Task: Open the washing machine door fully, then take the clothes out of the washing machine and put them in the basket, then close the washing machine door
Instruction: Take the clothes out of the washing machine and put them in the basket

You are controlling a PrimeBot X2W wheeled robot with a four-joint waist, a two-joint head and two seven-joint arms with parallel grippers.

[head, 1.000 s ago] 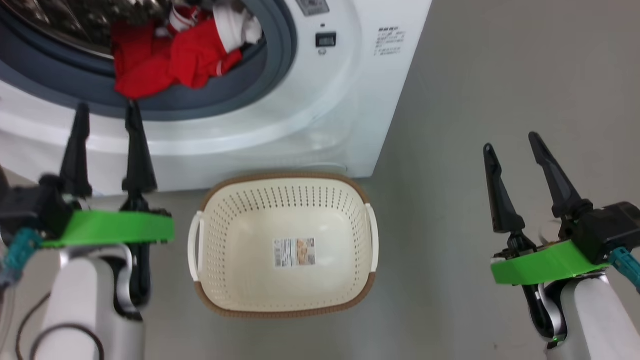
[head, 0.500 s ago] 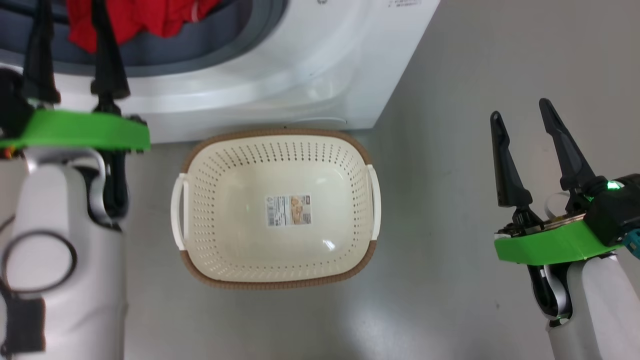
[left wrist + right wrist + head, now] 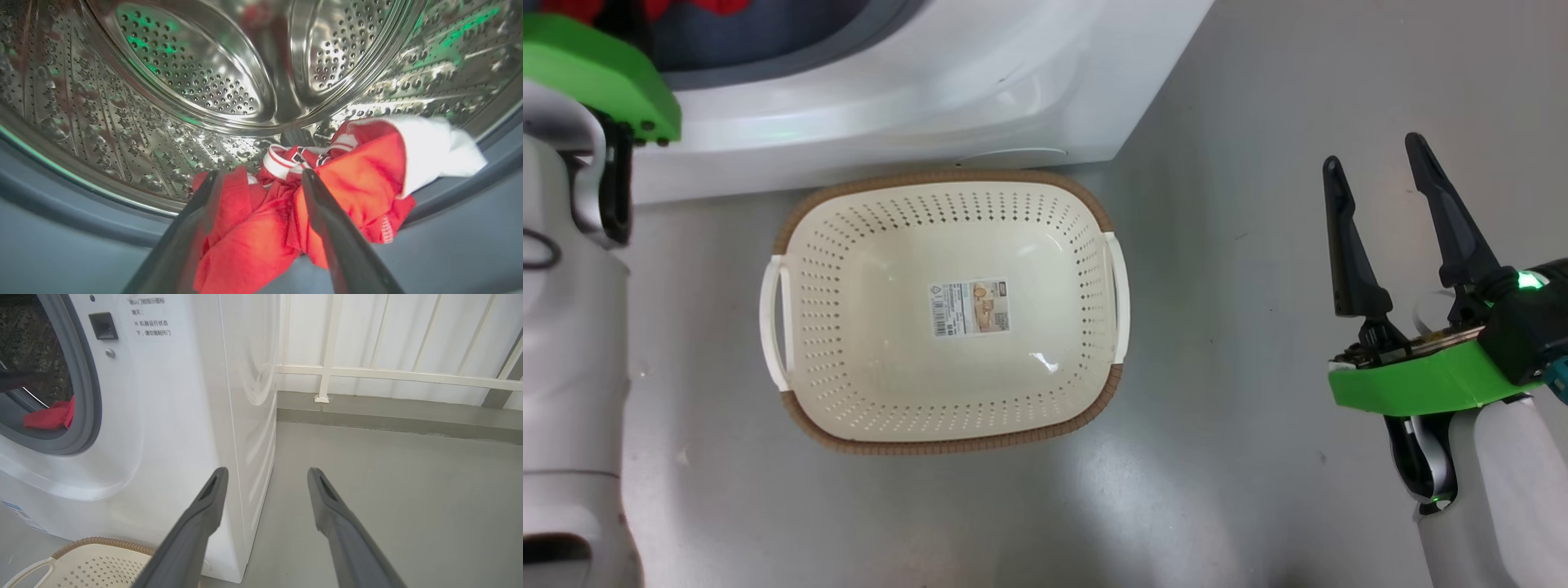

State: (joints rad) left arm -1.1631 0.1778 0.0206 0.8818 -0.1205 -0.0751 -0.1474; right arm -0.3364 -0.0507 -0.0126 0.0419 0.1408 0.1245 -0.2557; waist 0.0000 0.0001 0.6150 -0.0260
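Reaching forward over the past second, the robot's left gripper (image 3: 260,176) has gone from hovering before the grey gasket (image 3: 61,220) to the mouth of the washing machine (image 3: 915,106). Its two long dark fingers are spread wide and clamped on nothing. (The head camera has also dipped, so the scene sits differently in its view.)

Between and just beyond those fingers lie the clothes (image 3: 359,171), a soft, crumpled heap of bright red fabric. A white band with a red stripe curls at the middle, a plain white panel shows on the right, and white stitching runs along one hem. The heap rests low at the front of the perforated steel drum (image 3: 196,69) and spills over its lip onto the gasket.

On the grey floor (image 3: 1258,122), just in front of the machine's base, stands the basket (image 3: 947,175). It is cream, perforated and rimmed in brown weave, with a white handle at each side and a sticker (image 3: 969,308) on its bottom.

To the right, well apart from the basket, the right gripper (image 3: 1372,153) hangs over the floor much as before. Its fingers are parted wide and hold nothing, and a white railing (image 3: 388,373) stands at the far wall.
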